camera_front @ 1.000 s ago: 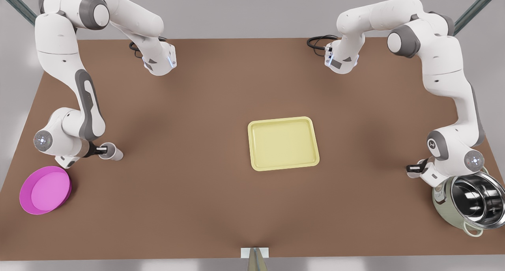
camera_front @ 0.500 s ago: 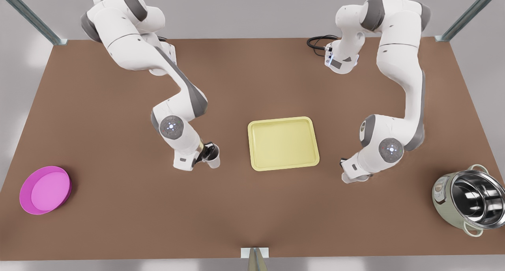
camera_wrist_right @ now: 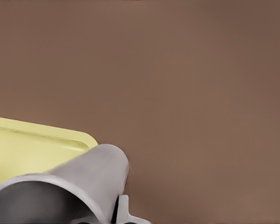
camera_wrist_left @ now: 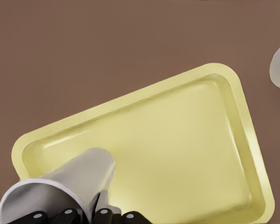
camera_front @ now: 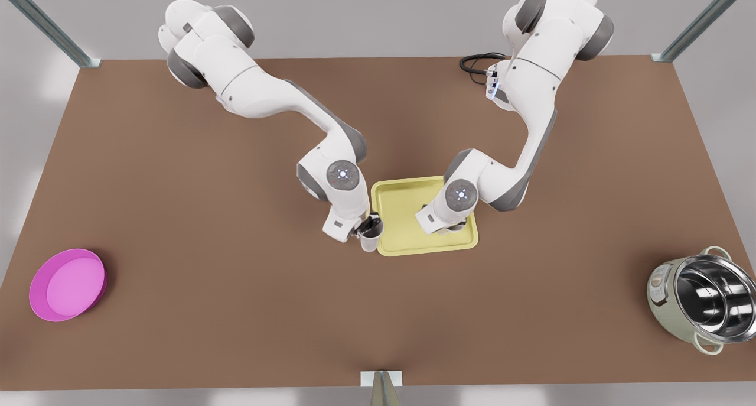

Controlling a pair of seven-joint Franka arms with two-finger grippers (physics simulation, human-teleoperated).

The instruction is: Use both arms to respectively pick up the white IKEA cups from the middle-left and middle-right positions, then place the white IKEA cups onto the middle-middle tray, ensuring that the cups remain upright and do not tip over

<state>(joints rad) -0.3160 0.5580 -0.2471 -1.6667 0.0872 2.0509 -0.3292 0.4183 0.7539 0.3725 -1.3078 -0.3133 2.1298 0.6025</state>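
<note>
The pale yellow tray lies at the table's middle. The arm on the front view's left carries my left gripper, shut on a white cup that hangs upright right at the tray's left rim. In the left wrist view the cup sits between black fingers, with the tray spread beyond it. The arm on the front view's right has its hand over the tray's front right part, hiding its fingers and cup. In the right wrist view my right gripper is shut on the other cup beside a tray corner.
A round magenta dish sits at the front view's front left, and a steel pot at the front right. A black cable lies by the right arm's base. Bare brown table surrounds the tray.
Both arms have swung inward from the table's sides, each carrying its cup. The left cup went from the far left to the tray's left rim, and the right hand now hangs over the tray.
</note>
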